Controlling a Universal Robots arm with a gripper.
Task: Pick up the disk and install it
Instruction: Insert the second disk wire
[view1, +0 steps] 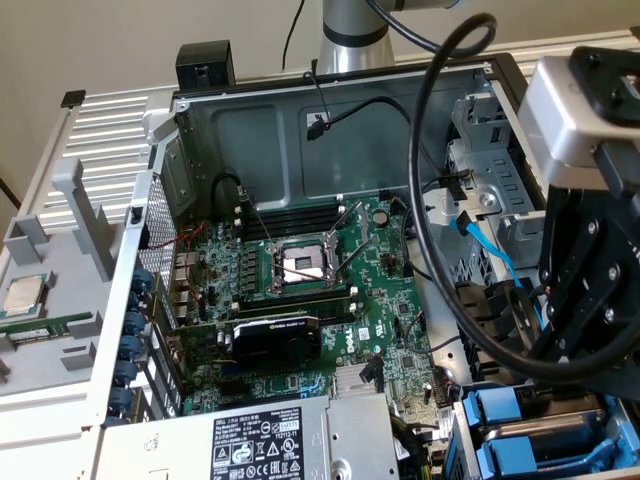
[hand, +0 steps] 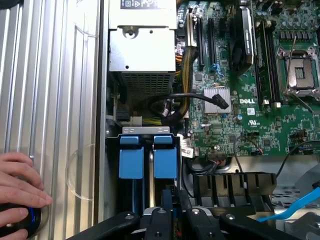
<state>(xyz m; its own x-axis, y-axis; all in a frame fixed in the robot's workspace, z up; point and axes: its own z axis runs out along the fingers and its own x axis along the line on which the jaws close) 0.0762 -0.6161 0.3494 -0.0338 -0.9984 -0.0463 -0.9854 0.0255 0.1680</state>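
Observation:
Two bright blue carrier frames stand side by side in the drive bay of the open computer case, and the disk (hand: 165, 159) is the one nearer my fingers. Its metal body is mostly hidden in the slot. In the exterior view the blue carriers (view1: 503, 412) lie at the lower right, under my arm. My black gripper (hand: 170, 196) hangs just over the bay's edge beside the disk, its fingers drawn close together. I cannot tell whether anything sits between them. In the exterior view my gripper's black body (view1: 585, 290) is on the right.
A person's hand (hand: 20, 182) rests on a round black and blue object outside the case. The motherboard (view1: 300, 290), the power supply (hand: 141, 47) and black cables (hand: 187, 100) fill the case. A blue cable (view1: 490, 245) runs by the bay. A processor chip (view1: 25, 295) and a memory stick (view1: 45, 325) lie on the grey tray.

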